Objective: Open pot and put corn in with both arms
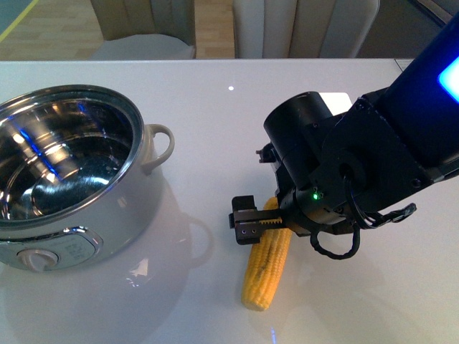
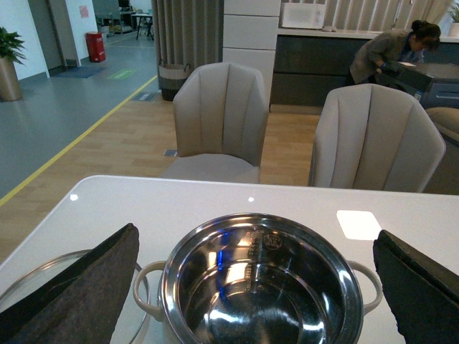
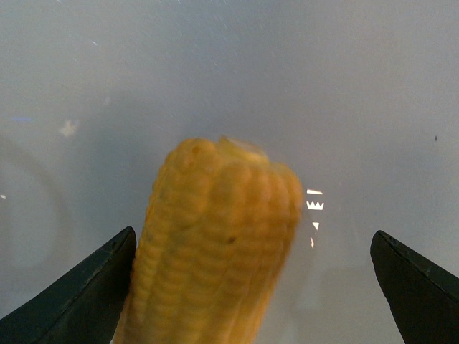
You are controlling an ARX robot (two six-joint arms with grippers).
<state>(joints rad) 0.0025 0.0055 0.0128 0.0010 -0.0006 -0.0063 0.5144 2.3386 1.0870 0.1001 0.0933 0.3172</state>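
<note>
Poised with right end effector (image 3: 252, 244) spread wide astride the corn (image 1: 267, 265), ungripped, flat on the surface (image 1: 215, 107) between its jaws. Hovering with left end effector (image 2: 254, 236) equally wide, empty, open pot (image 1: 147, 183) just ahead.

Right arm (image 1: 387, 136): angled in from the right edge, wrist pitched steeply down toward the bench (image 1: 215, 107). Right pincer (image 1: 267, 223): low, close over the bench, jaws spread wide, fingers (image 3: 79, 294) at opposite lower corners of the wrist view. Left pincer (image 2: 256, 233): held higher, roughly level, jaws likewise spread wide apart, gripping nothing.
</note>
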